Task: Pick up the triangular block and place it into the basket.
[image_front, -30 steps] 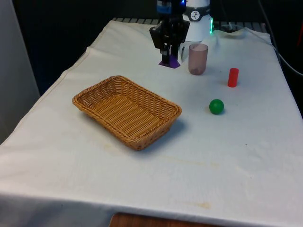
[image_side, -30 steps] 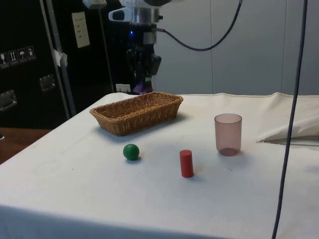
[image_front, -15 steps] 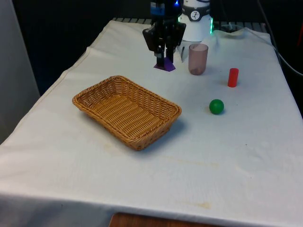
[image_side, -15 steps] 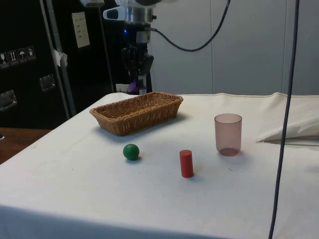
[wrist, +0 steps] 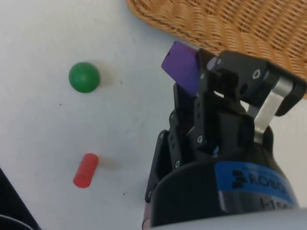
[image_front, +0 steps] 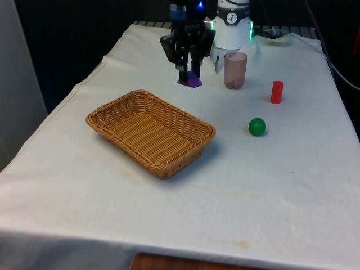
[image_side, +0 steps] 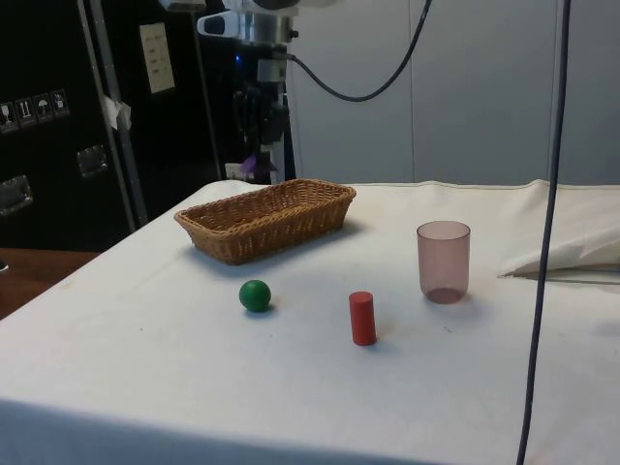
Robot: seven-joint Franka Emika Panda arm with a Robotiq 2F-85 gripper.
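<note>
Gripper [image_front: 188,68] is clamped on the purple triangular block [image_front: 189,80], held up off the cloth w/ the block poking out below the fingers, just past the basket's [image_front: 151,133] far edge. Basket's woven wicker, rectangular; block looks smooth w/ flat faces.

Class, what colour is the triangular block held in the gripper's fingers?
Purple. The triangular block shows best in the wrist view, clamped in the gripper.
</note>
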